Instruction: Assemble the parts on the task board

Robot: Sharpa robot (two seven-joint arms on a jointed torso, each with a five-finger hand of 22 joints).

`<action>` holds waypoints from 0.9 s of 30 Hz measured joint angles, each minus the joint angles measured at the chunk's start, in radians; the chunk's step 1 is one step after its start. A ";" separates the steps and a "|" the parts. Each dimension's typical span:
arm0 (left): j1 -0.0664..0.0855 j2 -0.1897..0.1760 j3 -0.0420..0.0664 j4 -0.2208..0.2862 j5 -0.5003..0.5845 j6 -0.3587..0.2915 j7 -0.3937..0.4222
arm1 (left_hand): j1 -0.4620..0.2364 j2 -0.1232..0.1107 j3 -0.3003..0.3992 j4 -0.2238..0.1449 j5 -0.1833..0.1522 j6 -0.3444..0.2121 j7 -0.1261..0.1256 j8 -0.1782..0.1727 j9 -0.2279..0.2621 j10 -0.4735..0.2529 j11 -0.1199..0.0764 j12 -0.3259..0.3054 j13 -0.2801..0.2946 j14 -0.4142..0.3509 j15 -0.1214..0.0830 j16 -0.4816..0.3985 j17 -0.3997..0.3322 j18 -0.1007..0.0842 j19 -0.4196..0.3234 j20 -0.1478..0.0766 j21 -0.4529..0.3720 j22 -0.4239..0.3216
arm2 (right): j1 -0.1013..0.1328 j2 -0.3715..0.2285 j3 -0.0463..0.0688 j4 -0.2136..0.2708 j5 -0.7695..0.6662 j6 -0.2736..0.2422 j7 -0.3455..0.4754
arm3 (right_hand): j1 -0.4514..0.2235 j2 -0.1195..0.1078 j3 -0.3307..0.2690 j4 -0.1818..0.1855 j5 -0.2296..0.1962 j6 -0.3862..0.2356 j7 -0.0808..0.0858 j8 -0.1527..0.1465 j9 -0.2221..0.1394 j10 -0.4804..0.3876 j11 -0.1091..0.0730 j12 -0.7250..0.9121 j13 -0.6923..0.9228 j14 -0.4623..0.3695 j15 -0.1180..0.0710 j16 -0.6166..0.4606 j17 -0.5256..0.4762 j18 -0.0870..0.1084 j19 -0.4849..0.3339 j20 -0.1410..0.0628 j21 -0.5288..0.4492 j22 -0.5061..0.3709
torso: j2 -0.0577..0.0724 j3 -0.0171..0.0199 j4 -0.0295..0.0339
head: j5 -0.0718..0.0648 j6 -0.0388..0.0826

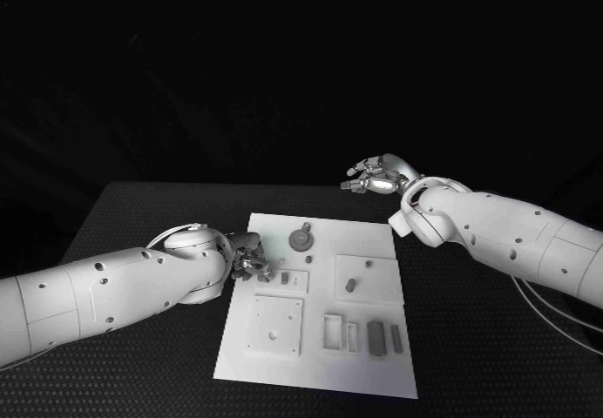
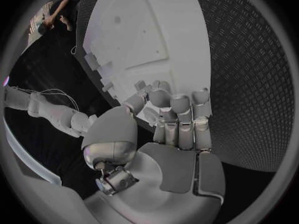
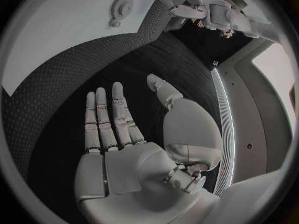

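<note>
The white task board (image 1: 321, 374) lies in the middle of the black table. On it I see a round toothed part (image 1: 301, 237), a small dark part (image 1: 352, 283), a square plate (image 1: 276, 324) and narrow dark parts (image 1: 376, 335) near its right side. My left hand (image 1: 247, 259) sits at the board's left edge with its fingers curled in; in the left wrist view the left hand (image 2: 174, 119) hovers over the board (image 2: 143, 30), and whether anything is between its fingertips is hidden. My right hand (image 1: 377, 177) hangs beyond the board's far right corner, and its palm (image 3: 124, 149) is flat, fingers spread, holding nothing.
Black ribbed table surface (image 1: 503, 348) surrounds the board on all sides. The right wrist view shows the board (image 3: 56, 30) with the toothed part (image 3: 121, 6) and my left hand (image 3: 187, 5) beside it.
</note>
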State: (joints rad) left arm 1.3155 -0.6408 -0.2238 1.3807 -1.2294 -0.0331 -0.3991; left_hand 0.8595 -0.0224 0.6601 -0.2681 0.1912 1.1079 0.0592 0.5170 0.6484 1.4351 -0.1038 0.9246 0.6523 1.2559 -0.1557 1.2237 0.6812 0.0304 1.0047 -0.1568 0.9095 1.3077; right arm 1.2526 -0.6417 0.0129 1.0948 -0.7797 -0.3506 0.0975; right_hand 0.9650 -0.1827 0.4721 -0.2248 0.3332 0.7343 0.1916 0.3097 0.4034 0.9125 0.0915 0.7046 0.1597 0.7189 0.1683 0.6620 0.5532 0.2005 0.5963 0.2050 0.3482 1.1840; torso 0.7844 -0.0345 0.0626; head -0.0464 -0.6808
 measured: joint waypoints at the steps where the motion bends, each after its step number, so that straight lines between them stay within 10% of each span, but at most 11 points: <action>1: 0.000 0.000 0.000 0.001 -0.001 -0.001 -0.001 | 0.000 0.000 0.000 0.000 0.006 0.000 0.000 0.001 -0.001 0.000 0.000 0.002 0.001 0.000 0.000 0.004 0.000 0.000 0.000 0.000 0.000 0.000 | 0.000 0.000 0.000 0.000 0.000 0.000 0.000 | 0.000 0.000 0.000 0.000 0.000 0.000 0.000 0.000 0.000 0.000 0.000 0.000 0.000 0.000 0.000 0.000 0.000 0.000 0.000 0.000 0.000 0.000 | 0.000 0.0000 -0.0001 | 0.000 0.000; 10: -0.002 -0.002 0.000 0.001 0.015 -0.004 -0.005 | -0.031 0.033 -0.006 -0.008 0.077 0.000 0.000 0.024 -0.002 0.000 0.000 0.028 0.008 -0.002 -0.002 0.027 0.000 0.000 0.000 0.000 0.020 0.000 | -0.001 0.000 0.000 -0.001 0.000 0.000 0.000 | 0.000 0.000 0.000 0.000 0.004 0.000 0.000 0.000 0.000 0.000 0.000 0.000 -0.001 0.000 0.000 0.000 -0.001 0.000 -0.004 0.004 0.000 0.001 | 0.000 -0.0007 -0.0003 | 0.001 0.001; 27: -0.002 0.010 0.000 -0.021 0.081 0.015 -0.015 | -0.104 0.106 -0.002 -0.020 0.089 0.000 -0.001 0.053 -0.002 0.000 0.000 0.058 0.010 -0.002 -0.001 0.047 -0.005 0.000 0.000 0.000 0.035 0.000 | -0.001 0.001 0.000 -0.001 0.000 0.000 0.000 | 0.000 0.000 0.000 0.000 0.008 -0.002 0.002 0.000 -0.001 0.000 0.000 0.000 -0.003 -0.003 -0.003 0.000 -0.002 0.000 -0.004 0.004 0.000 0.002 | 0.000 0.0004 -0.0009 | 0.004 0.001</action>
State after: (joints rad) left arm 1.3136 -0.6307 -0.2235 1.3596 -1.1489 -0.0183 -0.4142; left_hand 0.7557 0.0837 0.6577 -0.2878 0.2797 1.1079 0.0586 0.5703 0.6464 1.4348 -0.1035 0.9828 0.6622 1.2543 -0.1569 1.2712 0.6759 0.0303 1.0043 -0.1569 0.9448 1.3074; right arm 1.2514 -0.6411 0.0129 1.0943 -0.7797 -0.3502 0.0976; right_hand 0.9650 -0.1827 0.4721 -0.2249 0.3409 0.7324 0.1935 0.3097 0.4026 0.9125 0.0915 0.7045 0.1563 0.7156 0.1649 0.6620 0.5508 0.2005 0.5927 0.2085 0.3482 1.1861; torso 0.7845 -0.0341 0.0617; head -0.0428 -0.6795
